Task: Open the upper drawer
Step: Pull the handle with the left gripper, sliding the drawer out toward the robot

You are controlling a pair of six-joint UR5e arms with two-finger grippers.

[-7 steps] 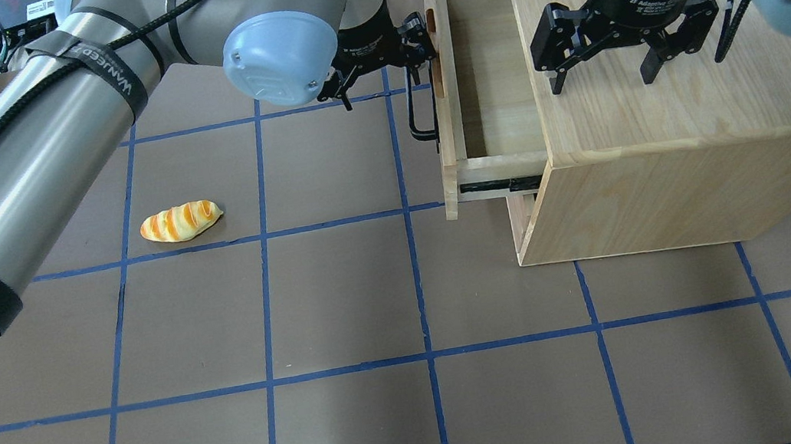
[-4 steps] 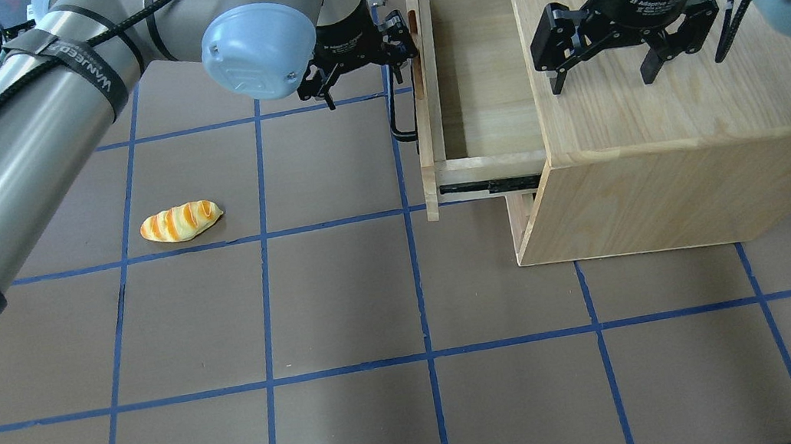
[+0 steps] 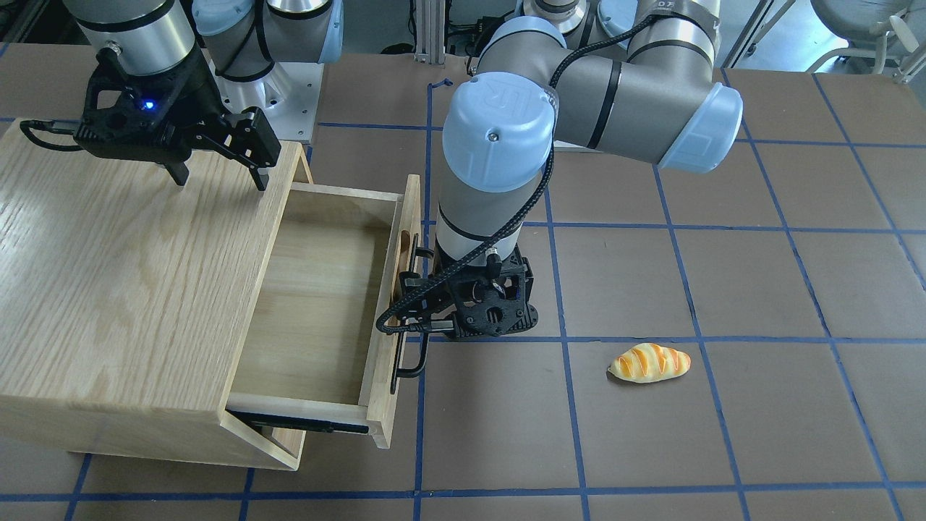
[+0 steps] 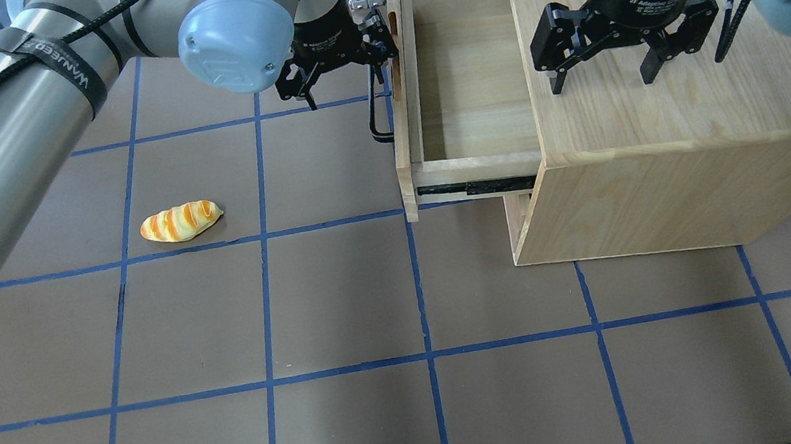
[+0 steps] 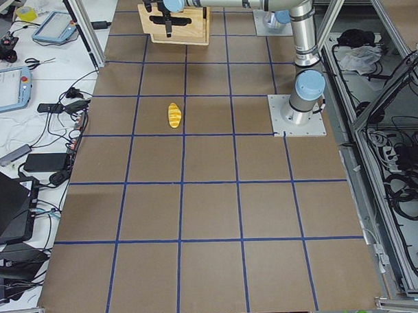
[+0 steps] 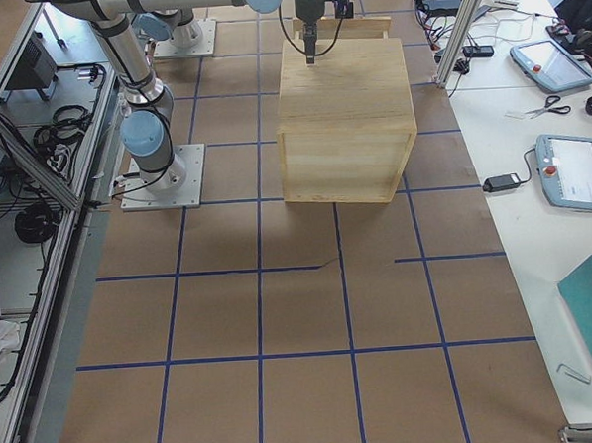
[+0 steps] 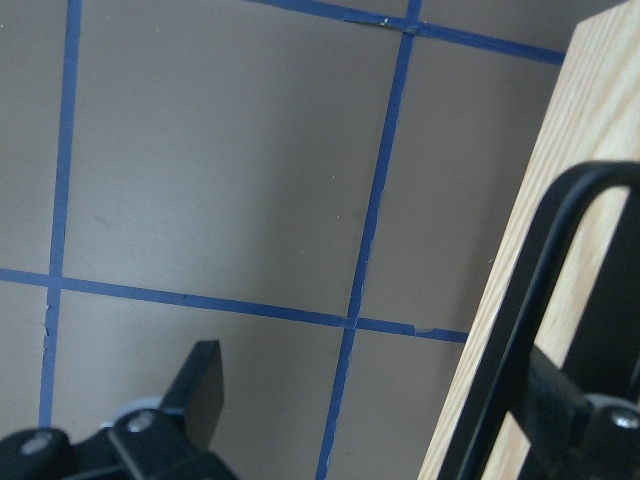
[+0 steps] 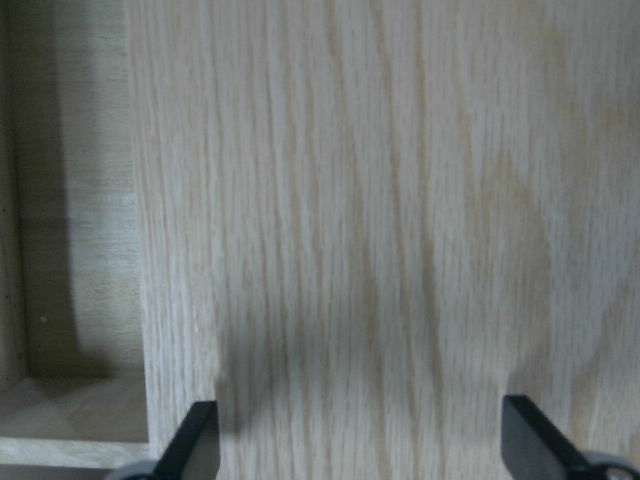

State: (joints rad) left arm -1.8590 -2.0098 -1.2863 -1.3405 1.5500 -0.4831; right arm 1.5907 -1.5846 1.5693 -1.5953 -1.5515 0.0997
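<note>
I see the wide, shallow pale-wood upper drawer [image 4: 461, 73] pulled well out of the oak-grain cabinet [image 4: 669, 129] on the brown bench [image 4: 299, 305]. The left gripper [image 4: 342, 74] has its jaws spread, one finger [image 7: 565, 395] hooked behind the long black bar handle [image 4: 374, 113]. The right gripper [image 4: 601, 73] hangs over the cabinet top, jaws wide and empty.

The left arm's blue cap [image 3: 506, 94] reads "UR", its black strap [image 4: 67, 63] "WANJEED", the right gripper [image 4: 604, 78] "2F Adaptive".
</note>
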